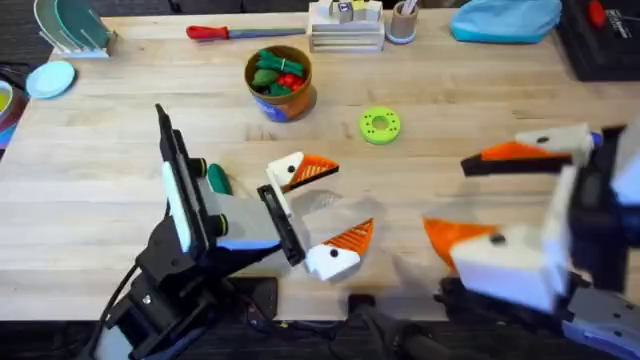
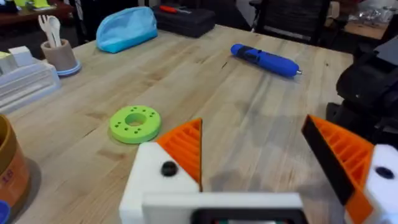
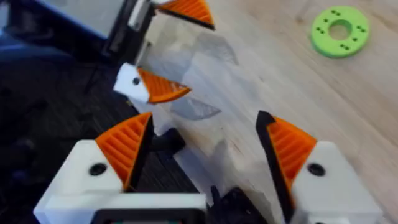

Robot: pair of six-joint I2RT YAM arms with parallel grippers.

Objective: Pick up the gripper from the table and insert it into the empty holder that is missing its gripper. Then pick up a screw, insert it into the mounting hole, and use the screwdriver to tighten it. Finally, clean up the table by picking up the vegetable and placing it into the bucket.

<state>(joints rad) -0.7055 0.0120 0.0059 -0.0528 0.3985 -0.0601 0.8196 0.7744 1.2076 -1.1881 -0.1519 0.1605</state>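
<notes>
Wooden table (image 1: 480, 100) carries a green disc (image 1: 379, 125) beyond both wide-open, empty tools.

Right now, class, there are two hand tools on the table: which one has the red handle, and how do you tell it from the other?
The slim red-handled tool at the table's far edge; the other, the screwdriver, is chunky and blue.

Between our left gripper (image 1: 326, 205) and right gripper (image 1: 470, 195) the table (image 1: 450, 100) is bare wood, so plenty of room there. Ahead of the left gripper a green disc (image 1: 379, 125) sits in the way, with the bucket (image 1: 281, 82) off to the left of it.
</notes>
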